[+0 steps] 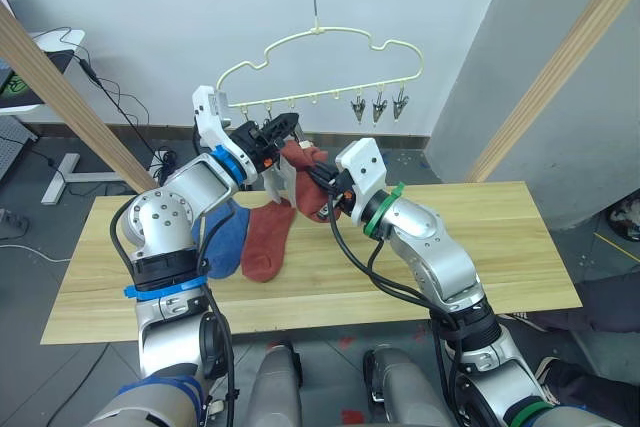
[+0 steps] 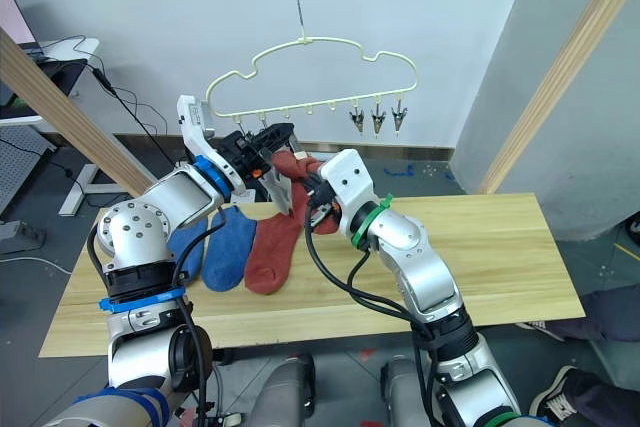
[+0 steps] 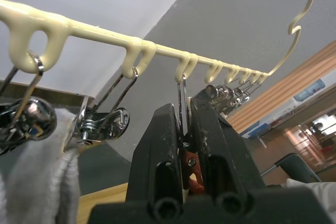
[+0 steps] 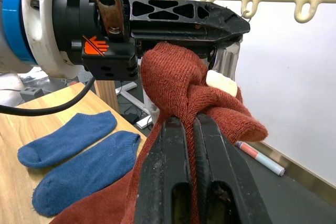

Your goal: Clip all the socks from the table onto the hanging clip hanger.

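The cream clip hanger (image 1: 330, 42) hangs from a wooden pole, with three bare clips (image 1: 378, 107) at its right end. My left gripper (image 1: 290, 127) is raised to the clip row and shut on one clip (image 3: 181, 90). Just below it, my right gripper (image 1: 318, 179) is shut on a rust-red sock (image 4: 184, 87) and holds its cuff up against that clip. A light grey sock (image 3: 37, 182) hangs from the clips beside it. On the table (image 1: 480, 237) lie two blue socks (image 1: 228, 237) and another rust-red sock (image 1: 268, 242).
Slanted wooden poles (image 1: 70, 97) (image 1: 560, 77) of the frame stand at both sides of the table. A desk and cables (image 1: 120, 107) lie on the floor at the back left. The table's right half is bare wood.
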### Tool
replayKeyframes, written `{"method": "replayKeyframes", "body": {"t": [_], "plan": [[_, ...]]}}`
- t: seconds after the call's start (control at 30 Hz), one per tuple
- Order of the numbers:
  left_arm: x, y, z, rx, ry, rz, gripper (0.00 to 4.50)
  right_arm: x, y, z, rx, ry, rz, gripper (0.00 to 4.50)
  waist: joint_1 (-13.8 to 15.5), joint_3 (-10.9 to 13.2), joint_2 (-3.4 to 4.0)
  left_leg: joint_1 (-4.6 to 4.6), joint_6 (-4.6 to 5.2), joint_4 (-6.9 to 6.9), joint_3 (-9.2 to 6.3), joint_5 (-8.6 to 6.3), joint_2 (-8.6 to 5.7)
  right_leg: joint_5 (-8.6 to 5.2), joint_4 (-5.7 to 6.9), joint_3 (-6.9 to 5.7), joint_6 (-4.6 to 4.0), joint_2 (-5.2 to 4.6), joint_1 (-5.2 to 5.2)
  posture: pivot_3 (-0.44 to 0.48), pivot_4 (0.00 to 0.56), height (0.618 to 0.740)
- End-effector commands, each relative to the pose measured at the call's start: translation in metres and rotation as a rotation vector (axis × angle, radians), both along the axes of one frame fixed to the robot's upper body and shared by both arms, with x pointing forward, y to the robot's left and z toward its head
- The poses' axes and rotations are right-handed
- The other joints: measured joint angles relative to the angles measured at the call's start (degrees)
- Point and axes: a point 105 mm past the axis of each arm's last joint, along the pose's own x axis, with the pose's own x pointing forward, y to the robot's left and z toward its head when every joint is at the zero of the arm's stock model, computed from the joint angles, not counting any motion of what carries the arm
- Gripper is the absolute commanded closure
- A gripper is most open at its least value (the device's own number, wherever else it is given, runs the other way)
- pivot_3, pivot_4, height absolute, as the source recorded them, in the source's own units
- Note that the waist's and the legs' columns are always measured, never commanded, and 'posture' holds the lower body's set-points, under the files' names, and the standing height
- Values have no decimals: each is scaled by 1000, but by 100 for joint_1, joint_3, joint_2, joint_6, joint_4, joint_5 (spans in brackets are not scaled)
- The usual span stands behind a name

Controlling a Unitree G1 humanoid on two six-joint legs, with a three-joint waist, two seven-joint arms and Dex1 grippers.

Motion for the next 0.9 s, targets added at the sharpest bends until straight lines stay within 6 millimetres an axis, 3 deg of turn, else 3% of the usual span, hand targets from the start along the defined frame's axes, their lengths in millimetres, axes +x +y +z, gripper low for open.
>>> {"method": "replayKeyframes", "body": {"t": [0.03, 0.1, 0.3, 0.57, 0.63, 0.73, 0.9], "plan": [[-6, -3, 15, 2, -71, -24, 4405, -8, 4, 18, 47, -53, 27, 4487, 0, 0, 0, 0, 0, 0, 0, 0, 0, 0, 0, 0, 0, 0, 0, 32, 218, 740], [-6, -3, 15, 15, -79, -21, 4405, -8, 3, 19, 49, -55, 23, 4487, 0, 0, 0, 0, 0, 0, 0, 0, 0, 0, 0, 0, 0, 0, 0, 32, 218, 740], [-9, -7, 16, 7, -93, -49, 2546, -5, 2, 21, 57, -56, 13, 4500, 0, 0, 0, -2, 0, 0, 0, 0, 0, 0, 0, 0, -1, 0, -1, 32, 220, 740], [-15, 10, 11, 18, -69, 10, 163, -3, 2, 14, 57, -24, 6, 4500, -6, 0, 0, -2, 0, -1, 0, 0, 1, 0, 0, 0, -1, 0, -2, 40, 213, 740], [-21, 17, 9, 57, -73, 20, 41, -4, 3, 8, 60, 9, 18, 4500, -6, 0, 0, -5, 0, -1, 0, 0, 2, 1, 0, 0, -1, 0, -5, 40, 213, 740], [-34, 27, 4, 166, -87, 22, 0, -4, 2, 0, 98, 85, 31, 3813, -16, -1, -2, -5, 0, -1, 0, 0, 3, 1, 1, 1, -1, 0, -6, 49, 209, 740], [-50, 41, -19, 348, -46, 36, 0, -6, -12, -19, 69, 146, 30, 2055, 27, -6, -9, -5, -1, -2, 1, -1, 1, 1, 1, -1, -2, -5, -6, 67, 203, 740]]}}
